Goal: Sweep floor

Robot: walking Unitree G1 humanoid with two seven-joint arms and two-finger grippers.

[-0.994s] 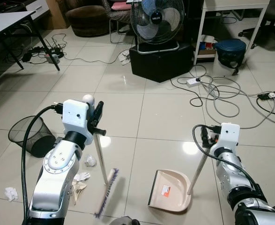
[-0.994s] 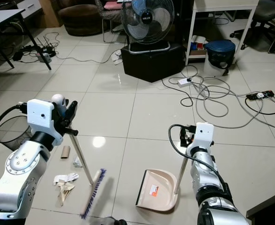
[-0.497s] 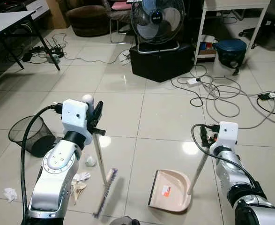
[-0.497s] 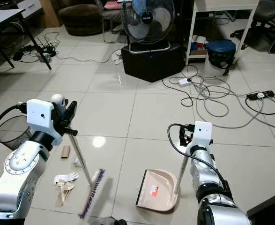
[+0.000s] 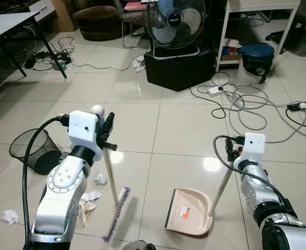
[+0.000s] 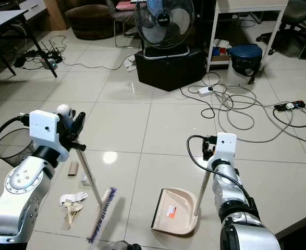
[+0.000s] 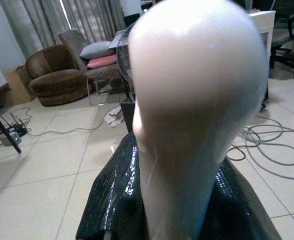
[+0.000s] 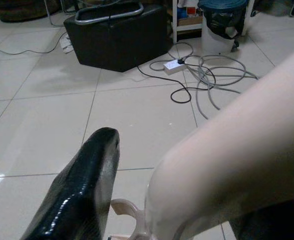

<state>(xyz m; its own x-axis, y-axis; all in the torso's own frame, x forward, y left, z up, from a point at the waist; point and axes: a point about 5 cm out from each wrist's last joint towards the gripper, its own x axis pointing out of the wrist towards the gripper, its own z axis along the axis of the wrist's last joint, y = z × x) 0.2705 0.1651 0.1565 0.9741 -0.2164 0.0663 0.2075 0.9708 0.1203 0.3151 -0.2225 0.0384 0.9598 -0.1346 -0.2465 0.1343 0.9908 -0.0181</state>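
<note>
Left gripper (image 5: pixel 109 131): raised at chest height on the left, fingers clamped round the top of the broom handle, just under its rounded white knob
Broom (image 5: pixel 117 213): handle slanting down from the left gripper to the tiled floor; brush head with dark bristles lying on the tiles, just left of the dustpan, near the paper litter
Right gripper (image 5: pixel 230 152): low on the right, closed on the upper end of the dustpan's handle
Dustpan (image 5: pixel 189 212): beige, flat on the floor between the two arms, label on its inner face, thin metal handle rising up and to the right into the right gripper
Paper litter (image 5: pixel 90 197): crumpled white scraps on the tiles left of the broom head, one more ball (image 5: pixel 100 178) just above them and another (image 5: pixel 10 216) well apart at the far left
Cardboard tube (image 6: pixel 73 167): lying on the floor beside the left arm
Wire bin (image 5: pixel 32 151): black mesh, standing upright, left of the left arm
Fan (image 5: pixel 175 23): standing on a black box (image 5: pixel 179 66) at the back
Cables (image 5: pixel 241 101): grey and black loops with a power strip, spread over the tiles to the right rear
Blue bin (image 5: pixel 256 57): under the white table at the back right
</note>
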